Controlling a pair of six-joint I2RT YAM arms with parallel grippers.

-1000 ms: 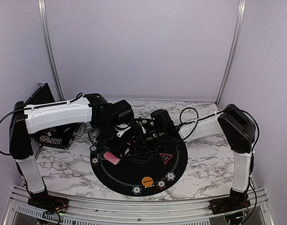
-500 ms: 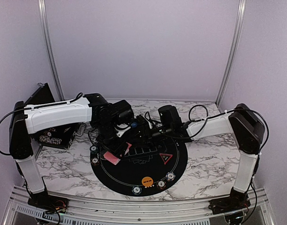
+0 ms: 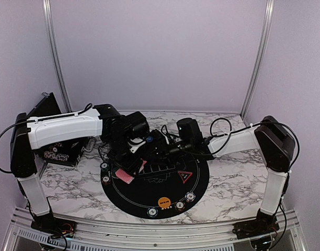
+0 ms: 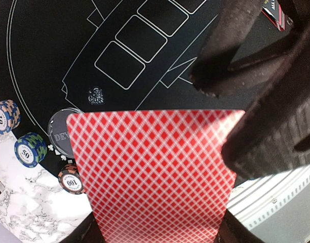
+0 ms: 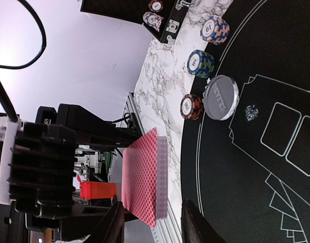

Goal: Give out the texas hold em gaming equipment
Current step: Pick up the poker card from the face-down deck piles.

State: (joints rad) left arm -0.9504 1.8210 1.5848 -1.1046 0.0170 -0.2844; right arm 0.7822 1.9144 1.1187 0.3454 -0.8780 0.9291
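**While Holding Deck Over Mat's Left Edge: Peel Off One Card**

While pinching from the right, take the top card only.

Seen now:
- Clenched in left gripper (image 4: 160, 235): deck of red-backed cards (image 4: 155, 172), lifted clear above the left edge of black mat (image 3: 196, 183).
- At deck's upper corner: right gripper (image 5: 152, 223), one finger either side of the stack, jaws partway apart. Cannot tell if biting a card.

Judged step: drawing a single card off the deck for dealing.

To do it well:
- Hold left clamp firm and level; any tilt risks spilling loose cards.
- Set right fingertips on the top card's edge only, not across the whole stack.
- Slide sideways off the deck before lifting, away from the left fingers.
- Watch for two cards sticking together.
- Avoid sweeping low over chip stacks (image 4: 30, 148) and silver dealer button (image 4: 61, 132), both at mat's left edge below the deck.
- Aim for outlined card boxes (image 4: 119, 65) mid-mat, laid flat, face down.

Also on mat, not in play right now:
- orange disc (image 3: 163, 201) and more chips (image 3: 189, 197) at near edge
- red triangle marker (image 3: 185, 176) right of centre
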